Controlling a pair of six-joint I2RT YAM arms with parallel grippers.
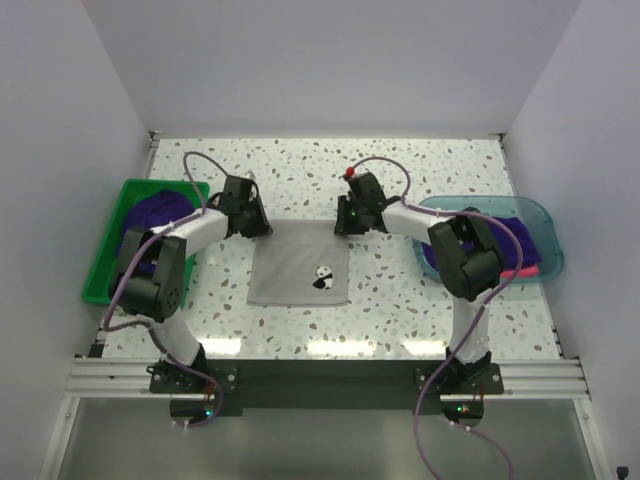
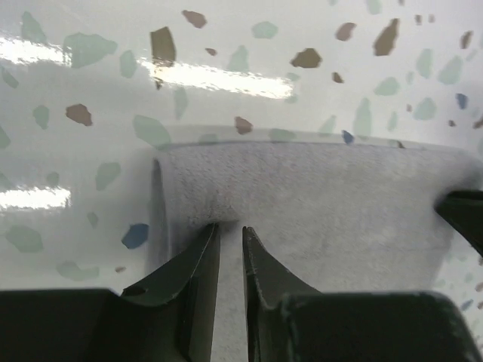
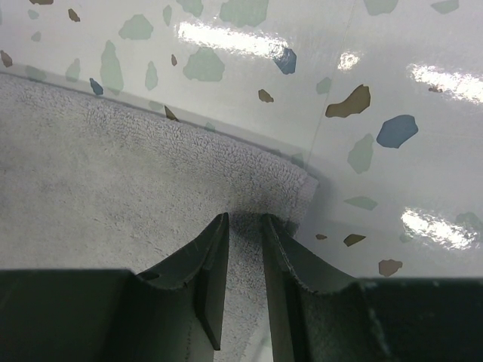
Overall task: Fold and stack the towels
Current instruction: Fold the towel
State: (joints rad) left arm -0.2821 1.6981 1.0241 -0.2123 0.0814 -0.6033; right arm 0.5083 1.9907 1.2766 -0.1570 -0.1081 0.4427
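A pale grey towel [image 1: 295,270] with a small panda print lies flat in the middle of the table. My left gripper [image 1: 262,228] is at its far left corner. In the left wrist view the fingers [image 2: 198,260] stand close together over the grey towel [image 2: 332,211]. My right gripper [image 1: 343,222] is at the far right corner, and its fingers [image 3: 215,253] are slightly open over the towel [image 3: 113,173] just inside the corner. Dark purple towels [image 1: 155,210] lie in the bin at left. Another purple towel [image 1: 500,235] and a pink towel [image 1: 520,271] lie in the tray at right.
A green plastic bin [image 1: 100,270] sits at the left edge of the speckled table [image 1: 400,300]. At the right edge is a translucent teal tray [image 1: 545,215]. White walls close in the back and both sides.
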